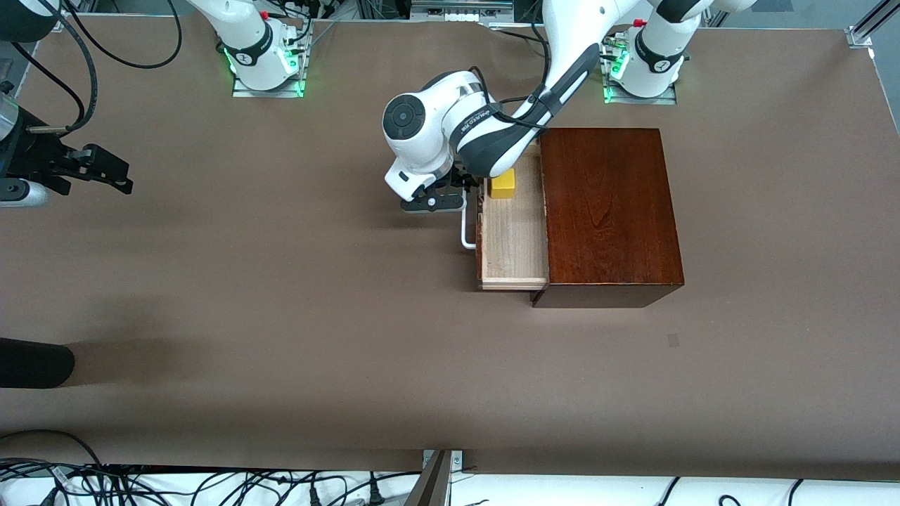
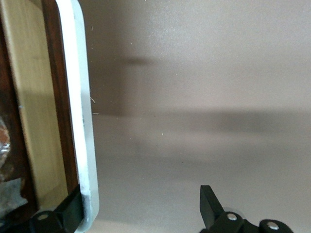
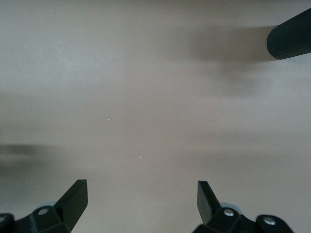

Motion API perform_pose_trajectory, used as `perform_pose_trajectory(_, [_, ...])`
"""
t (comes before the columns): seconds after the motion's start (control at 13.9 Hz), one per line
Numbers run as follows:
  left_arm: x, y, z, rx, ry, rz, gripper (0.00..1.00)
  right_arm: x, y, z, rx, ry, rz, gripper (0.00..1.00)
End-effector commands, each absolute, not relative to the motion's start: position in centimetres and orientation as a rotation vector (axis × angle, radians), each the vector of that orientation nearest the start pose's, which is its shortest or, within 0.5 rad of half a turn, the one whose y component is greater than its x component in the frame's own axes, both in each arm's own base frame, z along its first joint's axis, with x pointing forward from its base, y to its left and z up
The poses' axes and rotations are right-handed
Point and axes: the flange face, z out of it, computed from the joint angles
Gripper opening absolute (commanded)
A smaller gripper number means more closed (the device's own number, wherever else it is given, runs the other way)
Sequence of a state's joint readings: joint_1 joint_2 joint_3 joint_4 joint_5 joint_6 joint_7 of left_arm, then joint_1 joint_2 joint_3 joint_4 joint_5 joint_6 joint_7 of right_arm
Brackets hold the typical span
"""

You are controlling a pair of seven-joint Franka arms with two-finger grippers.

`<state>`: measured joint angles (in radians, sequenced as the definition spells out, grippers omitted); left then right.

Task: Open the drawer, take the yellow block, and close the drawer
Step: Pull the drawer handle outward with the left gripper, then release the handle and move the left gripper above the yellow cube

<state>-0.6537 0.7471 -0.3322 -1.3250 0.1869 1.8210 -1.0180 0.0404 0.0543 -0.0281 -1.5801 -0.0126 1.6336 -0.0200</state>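
The drawer [image 1: 513, 242] of the dark red-brown wooden box [image 1: 608, 211] stands pulled out toward the right arm's end of the table. The yellow block [image 1: 503, 184] lies in it at the end farther from the front camera. My left gripper [image 1: 441, 202] is open at the white handle [image 1: 467, 237]. In the left wrist view its gripper [image 2: 141, 211] has one finger [image 2: 73, 213] between the handle bar [image 2: 80, 121] and the drawer front [image 2: 54, 97], the other finger apart over bare table. My right gripper [image 1: 98, 170] is open and empty [image 3: 141, 199] over the table at its own end.
A black cylinder [image 1: 31, 362] pokes in over the table edge at the right arm's end, nearer to the front camera; it also shows in the right wrist view [image 3: 290, 36]. The brown table [image 1: 281, 281] spreads in front of the drawer.
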Motion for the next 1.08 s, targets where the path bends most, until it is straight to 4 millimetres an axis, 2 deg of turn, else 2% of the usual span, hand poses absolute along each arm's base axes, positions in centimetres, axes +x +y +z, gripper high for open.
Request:
perform_pose_trajectory(0.0, [44.1,-56.5,30.6,-2.937,-0.033,0.183,1.00,57.7,0.5,59.9,-3.150,-0.059,-0.019,1.00])
perform_pose_trajectory(0.14, [43.8,-56.4,30.8,-2.918,-0.027,0.190,1.00,57.6,0.3,59.9,-3.138,-0.050,-0.010,1.00])
perform_pose_trajectory(0.43, [43.3,-56.2,33.8,-2.922,-0.026,0.190,1.00,57.5,0.1,59.9,-3.138,-0.043,-0.007,1.00])
perform_pose_trajectory(0.65, [43.1,-55.4,40.4,-2.968,-0.045,0.106,1.00,57.5,0.0,60.0,-3.138,-0.041,-0.007,1.00])
perform_pose_trajectory(0.79, [43.5,-53.6,44.1,-2.962,-0.084,0.092,1.00,57.5,0.0,60.0,-3.138,-0.041,-0.007,1.00])
perform_pose_trajectory(1.01, [48.4,-47.5,49.0,-3.037,-0.263,0.139,1.00,57.5,0.0,60.0,-3.137,-0.038,-0.010,1.00])
